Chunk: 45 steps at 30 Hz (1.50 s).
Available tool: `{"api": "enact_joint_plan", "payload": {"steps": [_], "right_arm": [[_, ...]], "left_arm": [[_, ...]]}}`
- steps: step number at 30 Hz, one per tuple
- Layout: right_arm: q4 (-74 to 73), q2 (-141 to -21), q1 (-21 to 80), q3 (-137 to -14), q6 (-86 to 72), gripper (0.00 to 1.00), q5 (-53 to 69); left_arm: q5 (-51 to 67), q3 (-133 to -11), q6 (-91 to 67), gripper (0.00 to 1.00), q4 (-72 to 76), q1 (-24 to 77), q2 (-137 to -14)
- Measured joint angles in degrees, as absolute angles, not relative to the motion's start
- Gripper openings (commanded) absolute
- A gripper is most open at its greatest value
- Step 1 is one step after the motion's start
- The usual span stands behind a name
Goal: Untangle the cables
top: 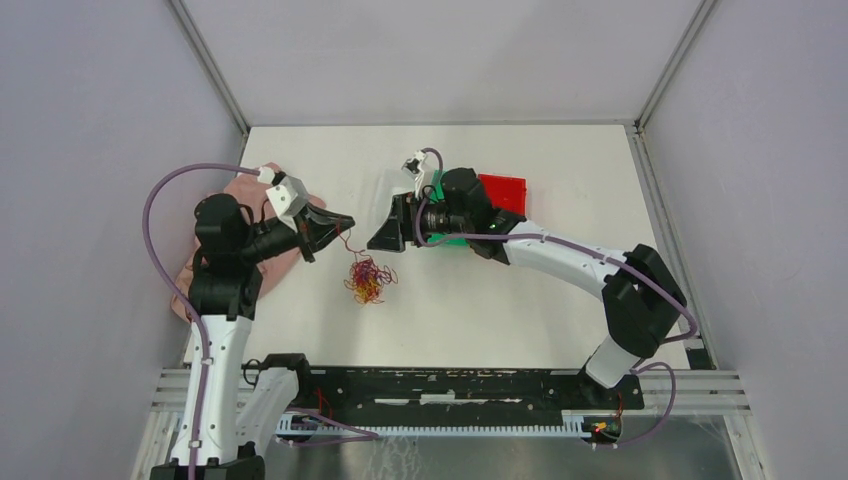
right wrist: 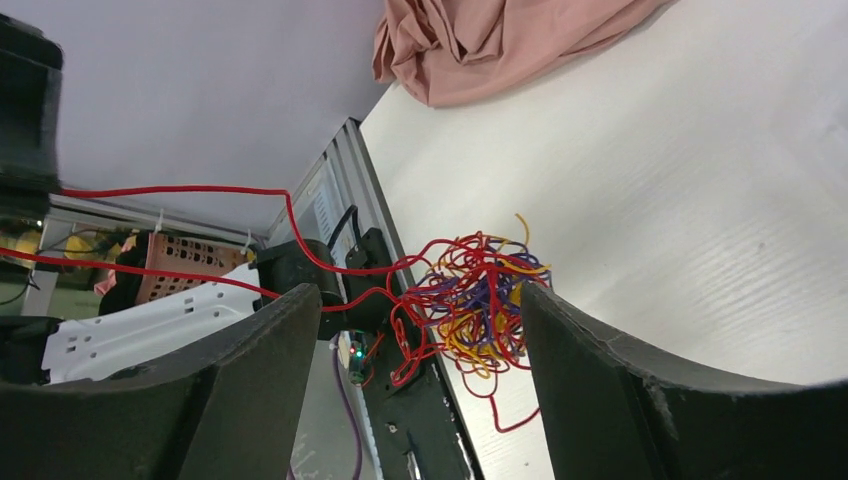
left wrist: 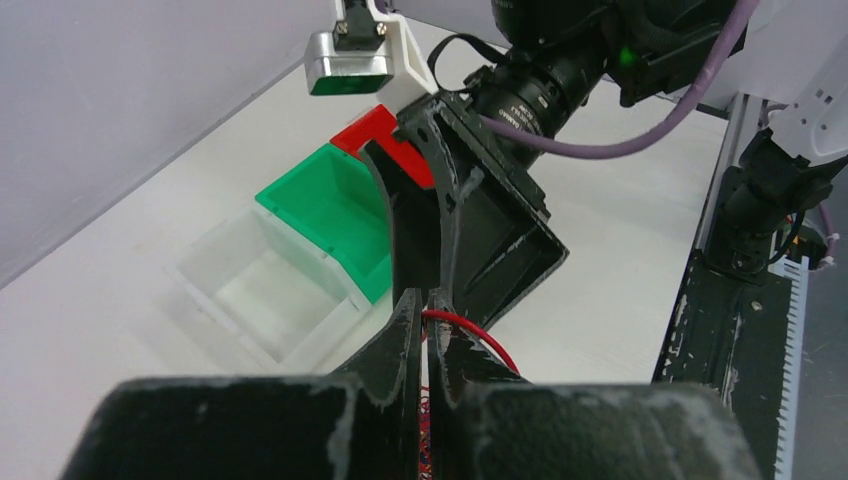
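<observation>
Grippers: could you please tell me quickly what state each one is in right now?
Left gripper: closed, pinching a red cable.
Right gripper: open, holding nothing; the tangle of cables is not gripped by it.

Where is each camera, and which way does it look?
Top: above and behind, looking down on the table; left gripper and right gripper show.
Left wrist: on left arm, facing right gripper and green bin; own shut fingers show.
Right wrist: on right arm, facing cables and pink cloth; own open fingers show.
Shared: top and right wrist see cables.
</observation>
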State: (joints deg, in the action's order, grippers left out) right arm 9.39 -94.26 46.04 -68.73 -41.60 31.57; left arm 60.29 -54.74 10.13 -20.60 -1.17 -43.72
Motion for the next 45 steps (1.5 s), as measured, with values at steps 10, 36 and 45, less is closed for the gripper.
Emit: {"api": "enact_joint_plan", "payload": {"steps": [10,36,45], "right_arm": [[9.3,-96.3,52.3,-70.7,-38.5,0.86,26.1],[7.3,-108.1,61.0,-69.5,-32.5,0.84,-9.1],[8.2,-109.7,61.0,-65.3,-33.2,0.83,-12.1]], "left_arm": [[60.8,-57.0,6.9,0.03,-19.6,-0.8,-44.7],[64.6,-69.3,-7.6,0.03,-7.8,-0.2,-48.3],[62.8,-78.6,-8.8,0.03,-2.6,-0.2,-51.6]]}}
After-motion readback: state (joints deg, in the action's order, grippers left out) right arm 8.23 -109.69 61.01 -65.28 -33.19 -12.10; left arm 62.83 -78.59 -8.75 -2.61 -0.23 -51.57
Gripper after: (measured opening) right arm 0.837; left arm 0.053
